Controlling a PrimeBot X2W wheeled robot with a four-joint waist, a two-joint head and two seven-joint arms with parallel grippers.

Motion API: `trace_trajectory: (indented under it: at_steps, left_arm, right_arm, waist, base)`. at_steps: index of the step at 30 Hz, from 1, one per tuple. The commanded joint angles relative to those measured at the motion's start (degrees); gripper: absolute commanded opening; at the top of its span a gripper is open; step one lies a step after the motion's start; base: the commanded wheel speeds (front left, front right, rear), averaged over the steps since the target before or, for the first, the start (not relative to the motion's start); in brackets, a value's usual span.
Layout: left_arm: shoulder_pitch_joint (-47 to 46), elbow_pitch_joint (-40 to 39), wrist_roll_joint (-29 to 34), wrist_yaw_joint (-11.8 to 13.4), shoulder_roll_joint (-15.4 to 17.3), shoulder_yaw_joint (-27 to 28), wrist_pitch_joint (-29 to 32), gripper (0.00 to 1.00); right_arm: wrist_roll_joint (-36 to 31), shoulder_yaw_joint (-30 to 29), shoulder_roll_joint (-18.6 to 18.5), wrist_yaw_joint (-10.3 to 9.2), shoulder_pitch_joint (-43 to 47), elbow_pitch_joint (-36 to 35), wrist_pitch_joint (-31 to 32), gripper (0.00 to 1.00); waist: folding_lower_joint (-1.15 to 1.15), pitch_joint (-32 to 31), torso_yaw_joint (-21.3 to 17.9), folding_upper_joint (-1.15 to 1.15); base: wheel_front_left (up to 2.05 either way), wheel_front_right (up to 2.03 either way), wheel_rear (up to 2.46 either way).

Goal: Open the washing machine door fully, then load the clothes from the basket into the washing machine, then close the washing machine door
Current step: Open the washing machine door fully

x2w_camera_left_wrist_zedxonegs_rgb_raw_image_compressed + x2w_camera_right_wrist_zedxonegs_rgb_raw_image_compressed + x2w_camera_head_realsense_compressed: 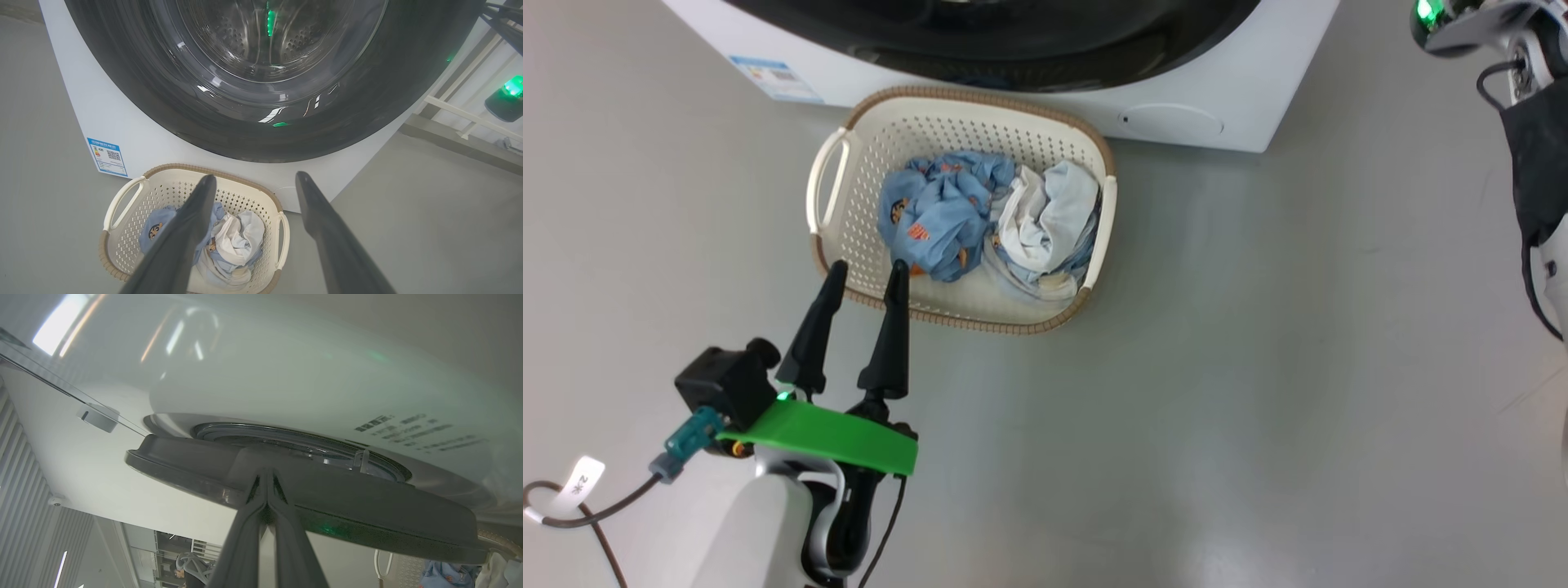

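The washing machine point(1258, 82) stands at the top of the head view, its door point(1013, 57) black-rimmed. In the right wrist view the door point(367, 510) stands slightly ajar from the white front point(286, 375). My right gripper point(266, 471) is shut, its tips at the door's dark edge. The cream basket point(866, 163) sits on the floor before the machine and holds the clothes: a blue printed garment point(943, 208) and a white and pale blue one point(1045, 216). My left gripper point(868, 268) is open and empty at the basket's near left rim. The left wrist view shows the left gripper point(255, 176), the basket point(179, 167) and the door's glass point(265, 49).
A blue label point(776, 77) and a round white cap point(1172, 122) sit low on the machine's front. Grey floor point(1258, 367) spreads to the right of the basket. My right arm's wrist point(1462, 24) shows at the upper right. A pale railing point(470, 114) stands beside the machine.
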Motion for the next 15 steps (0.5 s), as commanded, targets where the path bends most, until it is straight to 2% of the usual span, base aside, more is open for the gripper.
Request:
trace_trajectory:
  at_steps: [1,15]
  left_arm:
    - [-1.21,-1.54,-0.51,-0.09,1.12,1.55,-0.37,1.0]
    - [-2.97,-1.76,-1.11,-0.09,0.46,0.78,-0.37,1.0]
  right_arm:
    - [-0.54,0.53,0.81,0.1,-1.56,-1.21,0.27,0.0]
    - [-3.94,2.69,1.37,0.1,-5.77,0.71,0.43,0.0]
  waist:
    - [0.0,1.06,0.56,0.0]
    - [0.0,3.89,1.74,0.0]
  base:
    - [0.0,0.0,0.0]
    - [0.0,0.0,0.0]
